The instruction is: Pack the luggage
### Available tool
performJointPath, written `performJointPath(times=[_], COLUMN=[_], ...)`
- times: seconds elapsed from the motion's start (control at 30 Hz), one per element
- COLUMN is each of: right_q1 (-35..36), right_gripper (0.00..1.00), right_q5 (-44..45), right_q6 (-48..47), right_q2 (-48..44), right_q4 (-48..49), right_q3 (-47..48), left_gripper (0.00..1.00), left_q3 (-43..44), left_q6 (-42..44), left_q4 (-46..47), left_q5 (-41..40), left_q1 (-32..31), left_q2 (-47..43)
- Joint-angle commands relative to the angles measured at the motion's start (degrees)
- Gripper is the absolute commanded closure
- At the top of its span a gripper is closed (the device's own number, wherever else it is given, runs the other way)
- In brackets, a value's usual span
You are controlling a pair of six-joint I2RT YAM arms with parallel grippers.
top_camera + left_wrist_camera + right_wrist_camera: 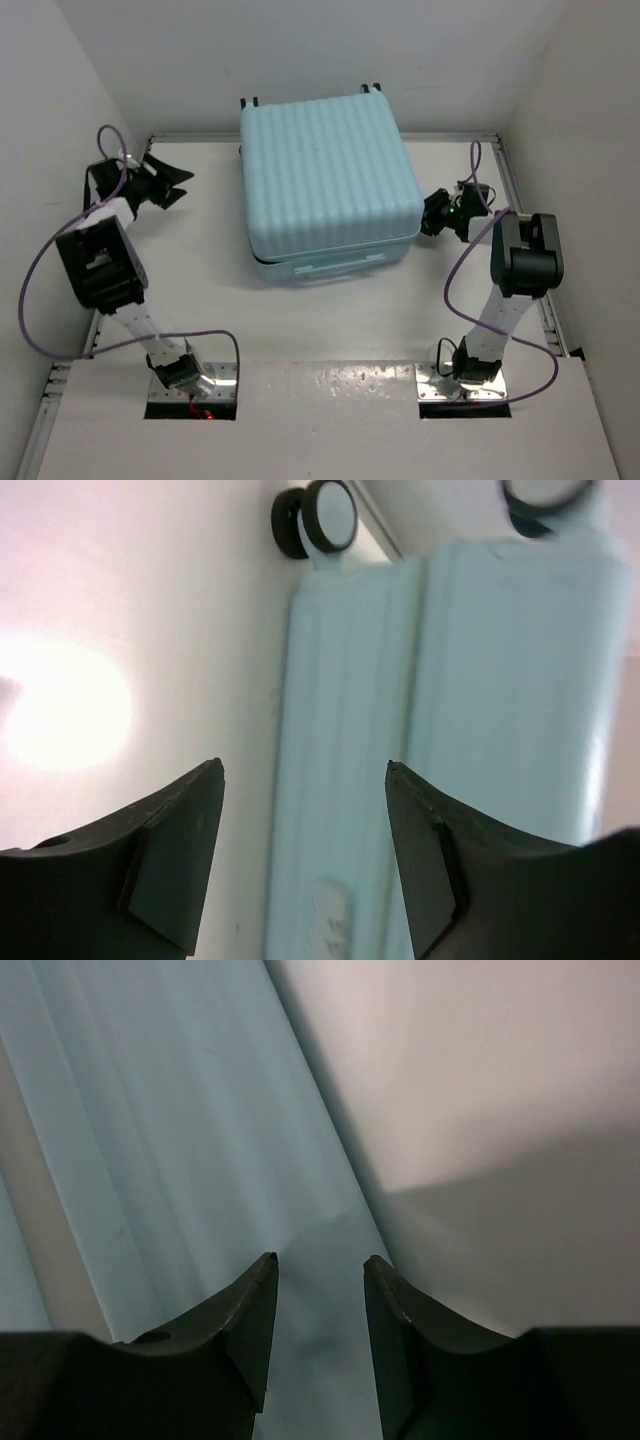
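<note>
Toward the back of the table point(330, 330) the luggage point(328, 180) is lying closed; the left gripper point(183, 187) is hovering well apart, jaws spread, empty; the right gripper point(430, 215) is sitting beside it, jaws parted on nothing; opening seems to be the step in hand, calling for an edge grip.

A: Any brand, number or sticker that can be read?

B: None. Seen from above, the ribbed shell of the luggage point(330, 170) carries no legible lettering.

A: Do the wrist cameras give anything closer?

B: The left wrist view shows a small pale patch point(330, 920) low on the side of the luggage. It is too blurred to tell whether it bears any writing. The right wrist view gives only plain shell and wall, with nothing to read.
</note>
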Motion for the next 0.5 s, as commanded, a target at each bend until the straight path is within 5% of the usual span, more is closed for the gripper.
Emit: performJointPath(times=[0.0, 0.1, 0.27, 0.47], right_q1=[9.68, 14.25, 17.96, 9.01], right_gripper=[0.59, 0.59, 0.59, 0.61], right_q5=[-7.88, -7.53, -9.46, -12.02], right_q6=[8.79, 11.96, 10.3, -10.6], right_q2=[-8.76, -13.78, -19.84, -24.16], right_q4=[5.92, 8.12, 4.37, -20.45], right_q3=[-7.78, -14.55, -17.55, -13.8], left_gripper=[0.32, 0.32, 0.33, 0.34], left_q3=[-10.39, -21.54, -29.16, -10.02], left_q6=[5.38, 5.91, -0.4, -6.2], left_q4=[-7.63, -9.4, 5.87, 21.33], left_q5=[2.8, 1.67, 0.87, -0.54], left_q1=[2.4, 3.1, 1.61, -0.24], left_q2=[-12.39, -18.4, -15.73, 4.58])
